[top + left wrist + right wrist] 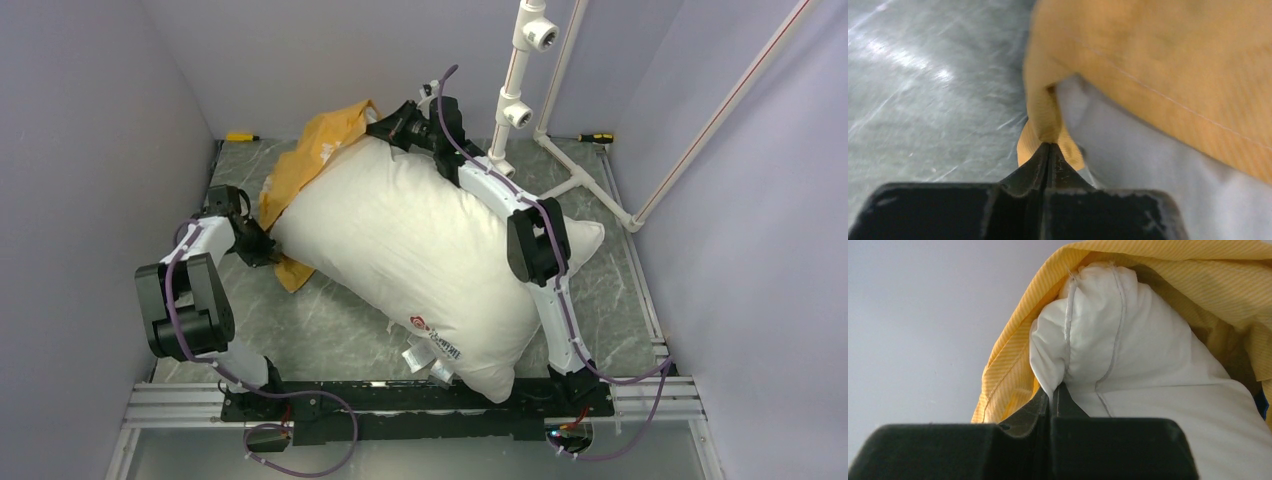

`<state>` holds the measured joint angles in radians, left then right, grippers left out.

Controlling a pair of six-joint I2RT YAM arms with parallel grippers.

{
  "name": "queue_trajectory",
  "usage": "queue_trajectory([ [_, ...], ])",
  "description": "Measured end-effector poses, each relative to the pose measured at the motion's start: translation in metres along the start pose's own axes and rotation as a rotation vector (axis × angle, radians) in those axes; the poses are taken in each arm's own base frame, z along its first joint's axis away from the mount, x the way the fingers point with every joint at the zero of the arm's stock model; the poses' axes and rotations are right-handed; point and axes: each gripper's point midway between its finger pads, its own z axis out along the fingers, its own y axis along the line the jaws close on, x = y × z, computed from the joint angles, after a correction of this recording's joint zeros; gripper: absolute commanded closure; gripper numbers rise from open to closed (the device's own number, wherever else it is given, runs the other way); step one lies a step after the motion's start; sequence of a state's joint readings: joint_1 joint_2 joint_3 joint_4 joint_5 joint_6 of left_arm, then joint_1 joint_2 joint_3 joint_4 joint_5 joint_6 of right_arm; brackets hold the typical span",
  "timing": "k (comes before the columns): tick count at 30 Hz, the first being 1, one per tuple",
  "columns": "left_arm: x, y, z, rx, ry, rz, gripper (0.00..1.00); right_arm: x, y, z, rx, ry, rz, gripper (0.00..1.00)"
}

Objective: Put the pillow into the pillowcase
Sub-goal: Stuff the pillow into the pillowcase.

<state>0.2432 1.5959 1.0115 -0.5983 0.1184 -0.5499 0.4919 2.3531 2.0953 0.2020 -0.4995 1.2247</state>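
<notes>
risk first: most of the pillow [420, 250] is lying outside, sprawling diagonally across the middle of the overhead frame. only its far end, toward upper centre, is sitting inside the pillowcase [320, 150]. the left claw [1049, 147] is pinching just a thin fold of the orange hem, so i am judging that a hard pull could be sliding the cloth out of the jaws, or bunching the mouth tight against the plump stuffing. the right claw [1053, 389] is gripping at the pillow's very corner seam; a push from there could be folding that corner over rather than driving it deeper. whether a bit of the yellow case edge is caught in the same pinch, i cannot tell. the near end, with the red logo [418, 322] and tags [425, 360], is resting low in the frame on the table [330, 320] close to the arm bases, so it could be dragging or snagging there. claws: the left one is showing jaws pressed together on orange fabric at bottom centre of its own view, with white pillow just to the right. the right one is showing jaws pressed together too, holding the white corner, with yellow cloth arching over it across the top of the frame.
</notes>
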Motion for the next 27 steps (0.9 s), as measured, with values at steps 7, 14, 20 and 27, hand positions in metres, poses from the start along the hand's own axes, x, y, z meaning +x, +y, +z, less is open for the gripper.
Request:
queue_trajectory([
  [7,0.024,-0.033,-0.024,0.208,0.022,0.13,1.0,-0.004,-0.005,0.004,-0.006,-0.008,0.035,1.0],
  [14,0.085,-0.077,-0.136,0.397,-0.095,0.265,1.0,-0.012,-0.014,0.006,0.009,-0.045,0.049,1.0],
  [20,0.124,-0.064,-0.173,0.379,-0.063,0.247,0.87,-0.018,-0.015,0.013,0.01,-0.062,0.047,0.98],
  [27,0.102,-0.032,-0.145,0.068,-0.046,0.273,0.27,-0.017,-0.025,0.013,0.062,-0.052,-0.002,0.5],
])
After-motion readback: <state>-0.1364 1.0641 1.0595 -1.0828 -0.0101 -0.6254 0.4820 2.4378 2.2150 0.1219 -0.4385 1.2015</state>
